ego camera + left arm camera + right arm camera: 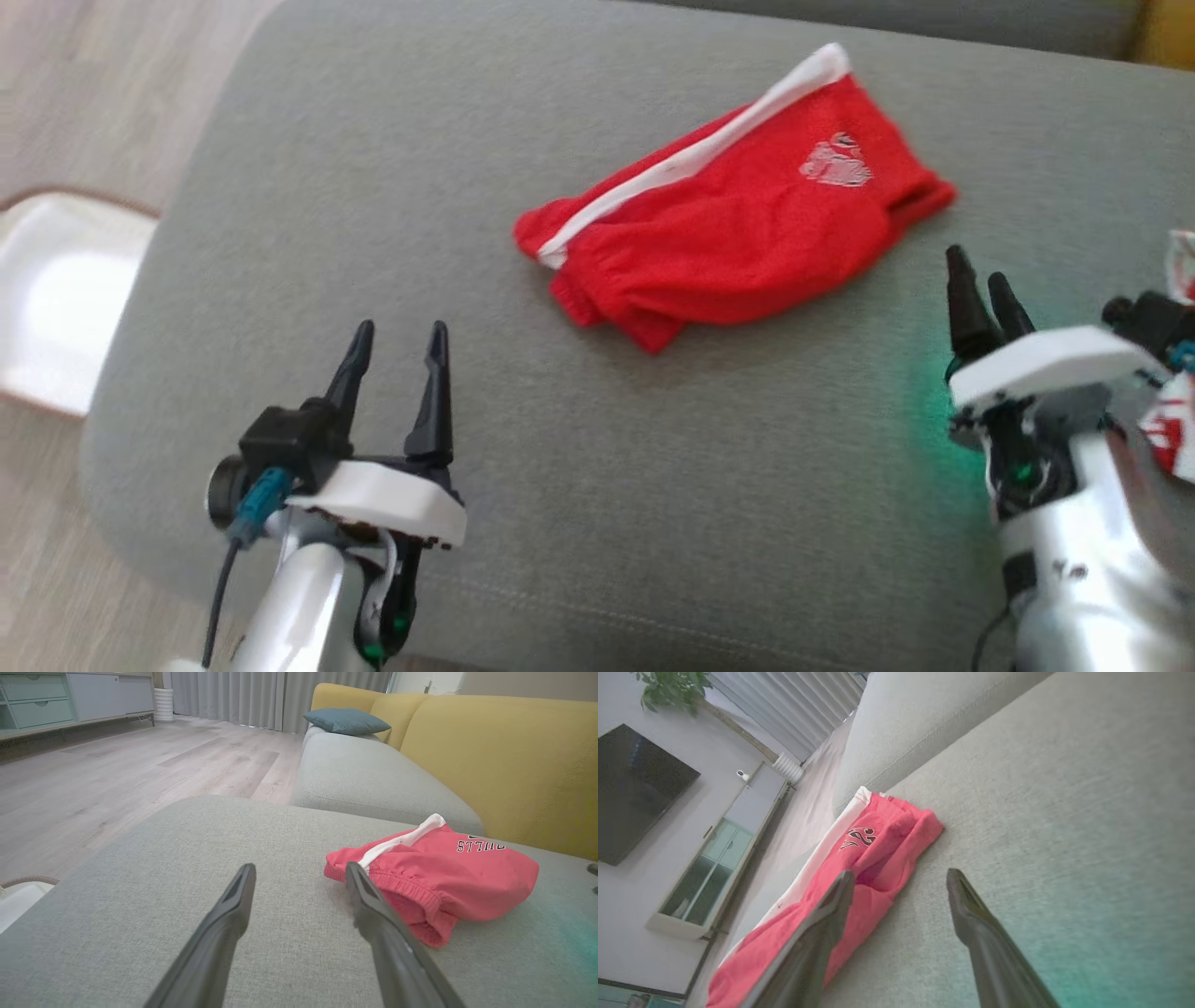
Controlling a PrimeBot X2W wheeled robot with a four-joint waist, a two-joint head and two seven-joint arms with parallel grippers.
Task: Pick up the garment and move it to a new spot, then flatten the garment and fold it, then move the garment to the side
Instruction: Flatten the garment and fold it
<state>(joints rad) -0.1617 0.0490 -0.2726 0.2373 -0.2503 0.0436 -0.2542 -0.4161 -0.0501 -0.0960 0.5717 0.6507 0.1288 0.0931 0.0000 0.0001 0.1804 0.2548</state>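
A pair of red shorts with a white side stripe and a white printed logo lies folded on the grey sofa seat, toward its far side. In the left wrist view the shorts sit just right of my fingers, elastic waistband facing me. My left gripper hovers open over the seat's near left part, well short of the garment. My right gripper stands open and empty close to the garment's right end. The right wrist view has the shorts beside and behind the left finger.
A second grey seat cushion continues beyond, with yellow backrests and a blue pillow. Wooden floor lies off the seat's left edge, where a white object rests. A red-and-white printed item sits at the right edge.
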